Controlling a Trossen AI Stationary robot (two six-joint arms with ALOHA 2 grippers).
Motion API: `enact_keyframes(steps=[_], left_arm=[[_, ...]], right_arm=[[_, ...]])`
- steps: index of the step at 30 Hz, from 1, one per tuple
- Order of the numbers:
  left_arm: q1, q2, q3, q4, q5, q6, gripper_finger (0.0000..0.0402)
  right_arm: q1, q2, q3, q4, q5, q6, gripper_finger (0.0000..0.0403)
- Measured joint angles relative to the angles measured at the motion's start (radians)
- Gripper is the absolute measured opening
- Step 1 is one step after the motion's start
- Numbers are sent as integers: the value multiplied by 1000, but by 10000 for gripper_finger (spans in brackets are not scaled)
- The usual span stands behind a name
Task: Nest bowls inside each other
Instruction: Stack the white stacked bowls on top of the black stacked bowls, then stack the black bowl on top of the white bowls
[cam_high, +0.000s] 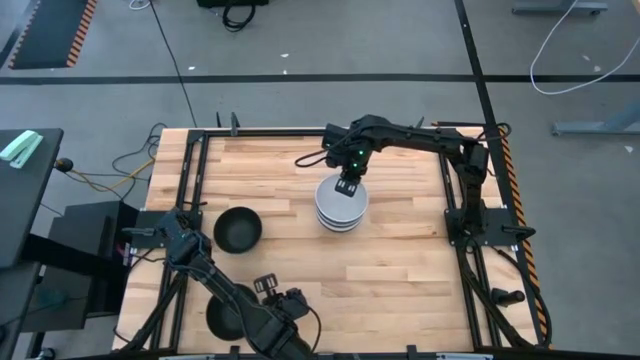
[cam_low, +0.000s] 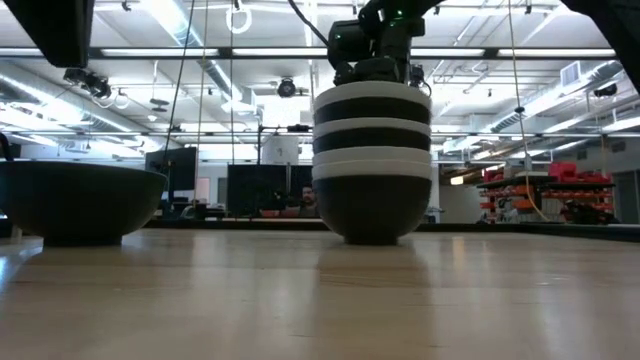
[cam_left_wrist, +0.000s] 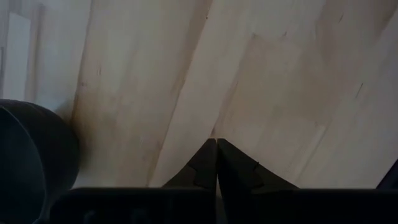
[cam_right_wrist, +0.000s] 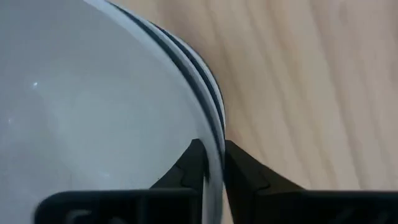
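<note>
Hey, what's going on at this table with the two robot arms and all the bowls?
The robot is nesting round bowls into one pile. The right gripper is over the stack of black and white bowls in the middle of the wooden table, with its fingers astride the rim of the top white bowl. A single glossy black bowl sits apart to the left. The left gripper is shut and empty near the table's front edge, beside another black bowl.

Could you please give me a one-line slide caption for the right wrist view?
Right end effector straddling the rim of the top white bowl on the nested stack.
</note>
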Motion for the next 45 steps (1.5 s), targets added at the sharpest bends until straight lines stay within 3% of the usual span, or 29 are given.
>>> enact_keyframes(steps=[6,11,21,38,45], left_arm=[[9,0,0,0,-3,0,25],[17,0,0,0,-3,0,26],[31,0,0,0,-3,15,14],[91,0,0,0,-2,91,24],[163,0,0,0,-2,127,17]], right_arm=[[7,-21,-1,69,24,29,147],[8,-21,0,60,39,43,188],[15,-51,1,41,51,7,189],[42,-331,3,35,122,65,187],[91,-396,-101,-1,122,99,186]])
